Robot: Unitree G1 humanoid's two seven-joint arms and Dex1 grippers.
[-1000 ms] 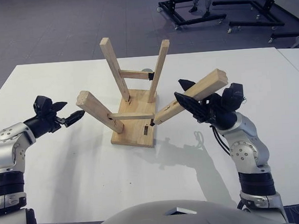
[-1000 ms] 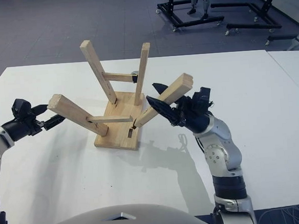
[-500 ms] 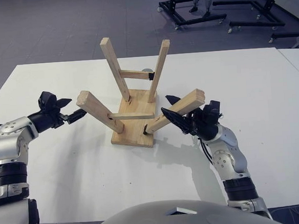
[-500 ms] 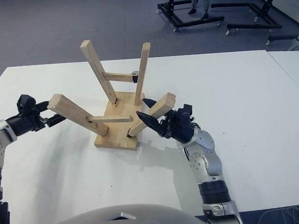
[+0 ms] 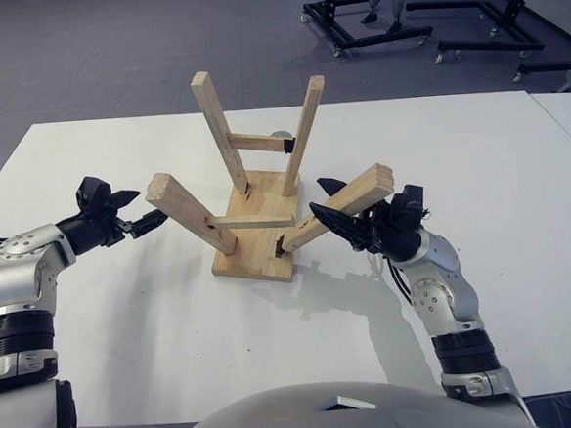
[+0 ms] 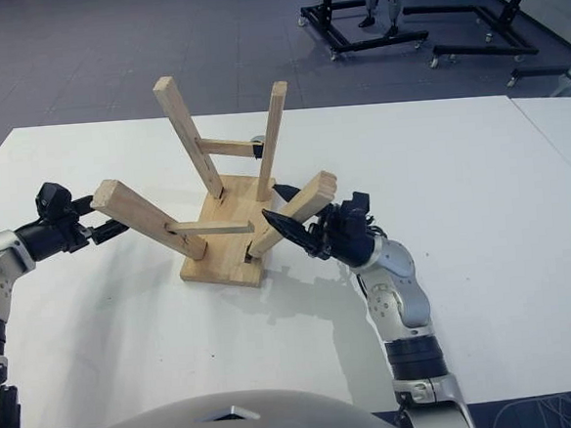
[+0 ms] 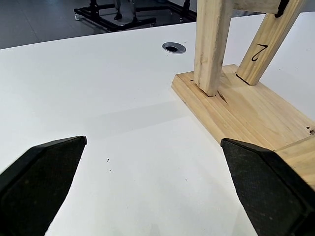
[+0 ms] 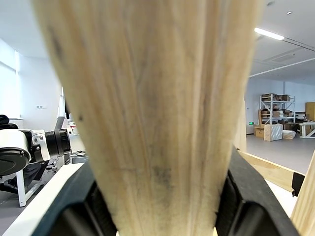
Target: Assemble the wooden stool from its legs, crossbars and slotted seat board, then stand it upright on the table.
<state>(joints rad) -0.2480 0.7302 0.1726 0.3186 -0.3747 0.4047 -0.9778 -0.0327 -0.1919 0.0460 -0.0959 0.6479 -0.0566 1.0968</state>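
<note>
Stool part-built, lying inverted on the table; judged past halfway. Nearest, the right gripper has its fingers clamped on either side of the right leg, about mid-length; the right wrist view confirms wood held between both pads. This leg leans steeply outward to the right, its lower end at the near-right slot of the board; judged not seated. Level with it, the left leg leans outward to the left, but stands in the near-left slot. The near crossbar is fixed in the left leg and runs toward the right leg; whether its free end has entered that leg cannot be told, and it appears to stop short. The left gripper sits just beside the top end of the left leg, fingers spread and holding nothing. Farther back, the 2 far legs stand in their slots, joined by the far crossbar; this pair looks complete. Outstanding: bring the right near leg upright, engage the near crossbar in the right leg, press home, then turn the stool over onto its feet
</note>
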